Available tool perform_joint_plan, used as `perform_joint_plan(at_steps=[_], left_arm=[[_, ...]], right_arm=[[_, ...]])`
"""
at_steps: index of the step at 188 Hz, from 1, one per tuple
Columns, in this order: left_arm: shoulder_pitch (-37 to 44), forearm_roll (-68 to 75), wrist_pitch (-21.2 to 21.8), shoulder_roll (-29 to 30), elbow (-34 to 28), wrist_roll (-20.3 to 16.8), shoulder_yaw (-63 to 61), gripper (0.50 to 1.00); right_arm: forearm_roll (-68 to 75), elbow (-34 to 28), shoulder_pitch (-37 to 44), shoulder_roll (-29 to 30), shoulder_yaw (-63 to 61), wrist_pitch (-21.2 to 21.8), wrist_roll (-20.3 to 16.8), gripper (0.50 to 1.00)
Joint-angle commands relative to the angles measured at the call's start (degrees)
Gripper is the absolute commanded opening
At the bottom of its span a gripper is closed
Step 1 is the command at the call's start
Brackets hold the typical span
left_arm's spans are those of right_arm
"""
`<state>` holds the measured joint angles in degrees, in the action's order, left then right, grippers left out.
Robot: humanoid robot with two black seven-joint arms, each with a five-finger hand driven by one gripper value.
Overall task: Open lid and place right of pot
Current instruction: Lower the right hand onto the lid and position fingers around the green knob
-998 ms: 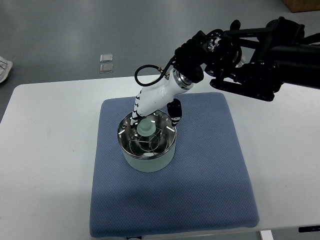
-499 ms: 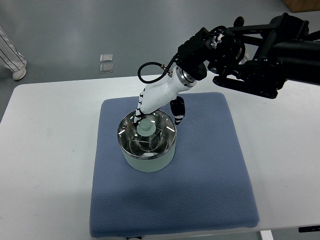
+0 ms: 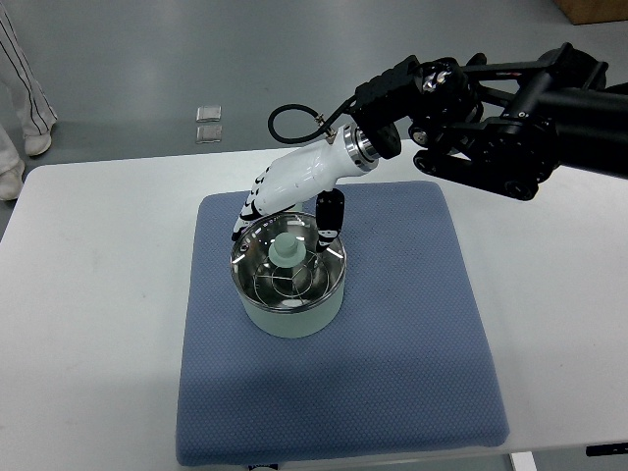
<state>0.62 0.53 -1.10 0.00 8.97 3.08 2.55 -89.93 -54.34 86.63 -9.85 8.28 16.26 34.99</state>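
Currently poised over the far rim of the pot (image 3: pixel 290 312): right hand (image 3: pixel 285 201), fingers spread, holding nothing. Lid (image 3: pixel 288 267) seated on pot, on back-left part of blue mat (image 3: pixel 392 334); pale green knob (image 3: pixel 287 249) just below and nearer than fingertips. Lid glassy, round, metal-rimmed; pot pale, cylindrical; mat dimpled fabric.

Glossy glass lid (image 3: pixel 287 263) on a matt pot (image 3: pixel 290 316); dimpled cloth mat (image 3: pixel 392 343); smooth surface (image 3: pixel 88 324); glossy plastic hand (image 3: pixel 289 186).
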Motion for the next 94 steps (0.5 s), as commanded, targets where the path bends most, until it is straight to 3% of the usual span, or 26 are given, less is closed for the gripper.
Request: perform_joint_plan(at_steps=[1, 94], left_arm=[[0.0, 0.0, 0.0, 0.0, 0.0, 0.0, 0.0, 1.0], [0.0, 0.0, 0.0, 0.0, 0.0, 0.0, 0.0, 1.0]], right_arm=[[-0.1, 0.6, -0.9, 0.0, 0.0, -1.4, 0.0, 0.924], [-3.1, 0.7, -1.7, 0.1, 0.8, -1.3, 0.0, 0.907]])
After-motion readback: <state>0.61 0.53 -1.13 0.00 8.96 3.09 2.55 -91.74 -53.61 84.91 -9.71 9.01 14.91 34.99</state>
